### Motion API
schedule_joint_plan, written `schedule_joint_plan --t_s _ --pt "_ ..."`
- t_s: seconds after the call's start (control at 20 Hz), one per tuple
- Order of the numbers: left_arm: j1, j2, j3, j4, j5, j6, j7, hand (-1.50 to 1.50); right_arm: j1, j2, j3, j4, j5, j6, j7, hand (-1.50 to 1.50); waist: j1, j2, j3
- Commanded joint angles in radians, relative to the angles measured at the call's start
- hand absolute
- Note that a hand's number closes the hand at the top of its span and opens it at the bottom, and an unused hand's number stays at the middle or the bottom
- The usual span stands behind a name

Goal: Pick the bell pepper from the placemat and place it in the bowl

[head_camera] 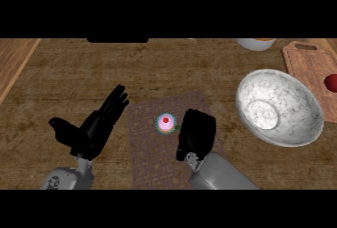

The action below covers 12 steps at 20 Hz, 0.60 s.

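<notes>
A small pink bell pepper (166,122) with a red centre lies on the brown patterned placemat (148,147) in the middle of the counter. My right hand (196,133) is right beside the pepper on its right, fingers curled downward, touching or nearly touching it; I cannot see them closed round it. My left hand (95,124) rests open to the left of the placemat, fingers up and thumb out. The white speckled bowl (299,104) stands empty at the right, tilted toward me.
A wooden cutting board (309,60) lies at the far right behind the bowl with a red round object (331,83) on it. A white cup (255,43) stands at the back edge. A lighter wooden strip (13,62) runs along the left.
</notes>
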Motion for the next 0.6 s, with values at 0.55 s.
schedule_joint_plan --t_s 0.55 --pt "-0.014 0.001 0.027 0.027 -0.003 0.0 -0.005 0.0 -0.216 0.015 -0.119 -0.326 0.28 0.285 0.281 1.5 -0.027 -0.011 -0.002"
